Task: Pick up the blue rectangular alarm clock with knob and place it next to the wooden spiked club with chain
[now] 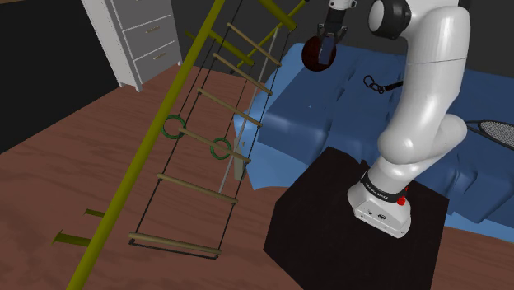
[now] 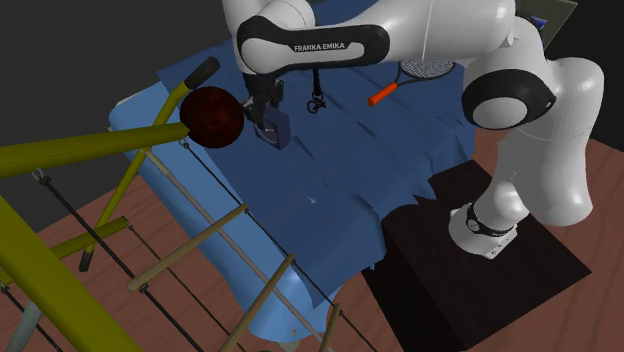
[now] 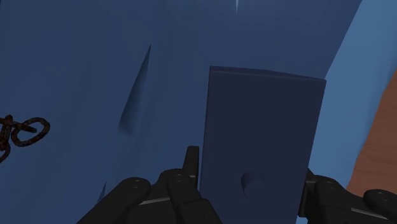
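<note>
A dark blue rectangular clock (image 3: 264, 133) with a small round knob low on its face sits between my black fingers. My gripper (image 3: 251, 175) is shut on its two sides. In the second exterior view the gripper (image 2: 268, 112) holds the clock (image 2: 273, 130) just over the blue cloth of the bed (image 2: 330, 190). The club's dark chain (image 2: 318, 102) lies a short way off on the cloth, and my arm hides the rest of the club. The chain's reddish links (image 3: 22, 132) lie to one side of the gripper. From the shoulder view the gripper (image 1: 333, 35) points down near the chain (image 1: 373, 83).
A dark red ball (image 2: 212, 117) hangs close beside the clock, apart from the yellow climbing frame (image 1: 177, 107) with rope rungs. A racket (image 2: 420, 69) with an orange grip lies farther back on the bed. White drawers (image 1: 144, 37) stand by the wall. The black stand (image 1: 329, 231) sits on a wooden floor.
</note>
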You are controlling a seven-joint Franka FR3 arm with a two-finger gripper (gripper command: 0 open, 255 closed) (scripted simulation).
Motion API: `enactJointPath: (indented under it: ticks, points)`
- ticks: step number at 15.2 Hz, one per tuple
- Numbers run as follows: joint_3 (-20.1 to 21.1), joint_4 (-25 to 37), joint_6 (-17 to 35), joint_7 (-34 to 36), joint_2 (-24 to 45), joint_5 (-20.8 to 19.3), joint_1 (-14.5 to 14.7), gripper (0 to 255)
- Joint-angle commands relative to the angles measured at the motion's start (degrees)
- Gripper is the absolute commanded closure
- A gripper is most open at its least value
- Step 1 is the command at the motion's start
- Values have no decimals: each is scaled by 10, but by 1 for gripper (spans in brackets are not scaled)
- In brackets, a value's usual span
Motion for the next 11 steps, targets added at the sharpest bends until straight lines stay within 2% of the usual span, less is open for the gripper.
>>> enactJointPath:
  ticks: [1, 11]
  points:
    - [-7, -43, 17, -18, -26, -6, -6, 255]
    - [-48, -171, 60, -121, -112, -26, -57, 255]
